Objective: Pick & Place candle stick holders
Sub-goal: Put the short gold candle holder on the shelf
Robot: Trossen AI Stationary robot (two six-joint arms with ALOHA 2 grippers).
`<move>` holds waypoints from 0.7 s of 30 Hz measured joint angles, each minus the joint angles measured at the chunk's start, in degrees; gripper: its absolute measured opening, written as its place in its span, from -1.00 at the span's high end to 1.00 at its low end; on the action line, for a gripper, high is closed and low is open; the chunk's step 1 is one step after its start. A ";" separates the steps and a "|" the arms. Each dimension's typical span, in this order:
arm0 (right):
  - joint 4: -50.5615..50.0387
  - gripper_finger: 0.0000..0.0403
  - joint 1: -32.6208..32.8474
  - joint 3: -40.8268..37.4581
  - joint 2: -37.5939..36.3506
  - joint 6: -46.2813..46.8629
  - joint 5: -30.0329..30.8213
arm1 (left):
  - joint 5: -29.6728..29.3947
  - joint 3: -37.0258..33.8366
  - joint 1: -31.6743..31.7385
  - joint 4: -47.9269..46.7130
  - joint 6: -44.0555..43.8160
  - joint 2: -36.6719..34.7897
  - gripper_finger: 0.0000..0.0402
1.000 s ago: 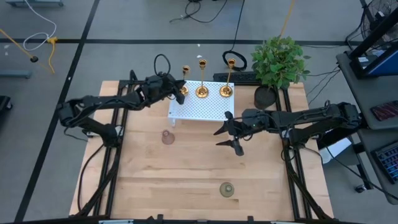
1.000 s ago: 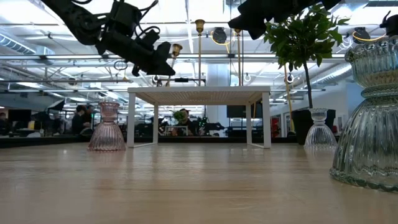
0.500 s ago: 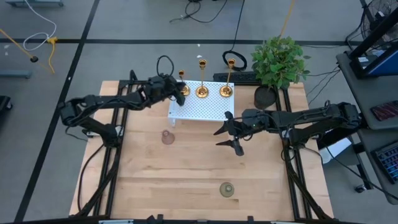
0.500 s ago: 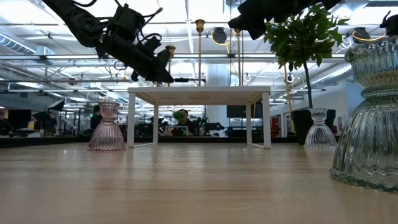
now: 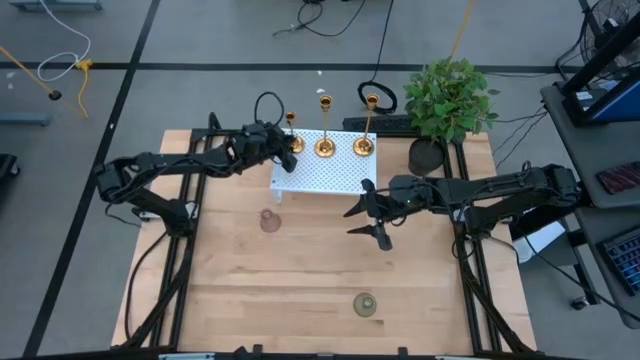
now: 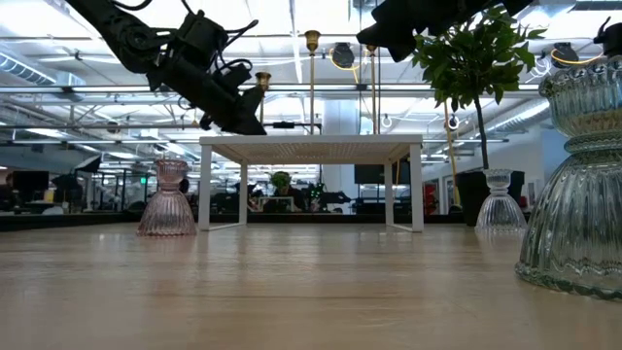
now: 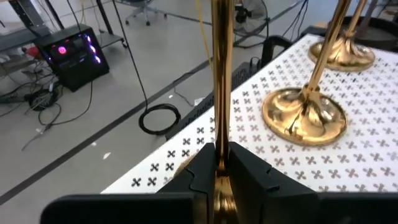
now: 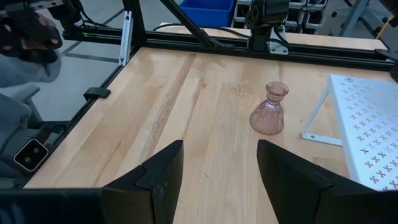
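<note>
Plainly, one line per thing.
Stand: a small white perforated metal table (image 5: 330, 176) stood at the far side of the light wooden tabletop (image 5: 300, 270), and all three brass pieces were on its far edge.
Left gripper: the left gripper (image 5: 289, 152) was at the stand's far left corner, its dark fingers (image 7: 249, 177) pressed against the thin stem of the left shiny brass candle stick holder (image 7: 219, 93), pinching it low down near the base.
Held holder: it stood upright in the left wrist view; that view did not show whether its base touched the stand.
Middle holder: a second shiny brass candle stick holder with a round flared base (image 5: 324, 146) stood upright just beside the held one.
Right holder: a third brass candle stick holder (image 5: 364, 143) stood upright farther along the same edge.
Right gripper: the right gripper (image 5: 372, 216) hung over the wood just off the stand's near right corner, its fingers (image 8: 292, 171) spread wide and holding nothing.
Pink vase: a small ribbed pink glass vase (image 5: 270, 220) sat on the wood near the stand's left legs.
Clear vase: a ribbed clear glass vase (image 6: 576, 194) stood close to the low camera.
Plant: a leafy green plant in a dark pot (image 5: 447, 105) stood at the far right corner.
</note>
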 joint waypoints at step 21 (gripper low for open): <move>0.02 0.02 -0.02 0.00 0.00 -0.02 0.00 | 0.48 0.00 -0.02 -0.19 1.58 0.00 0.54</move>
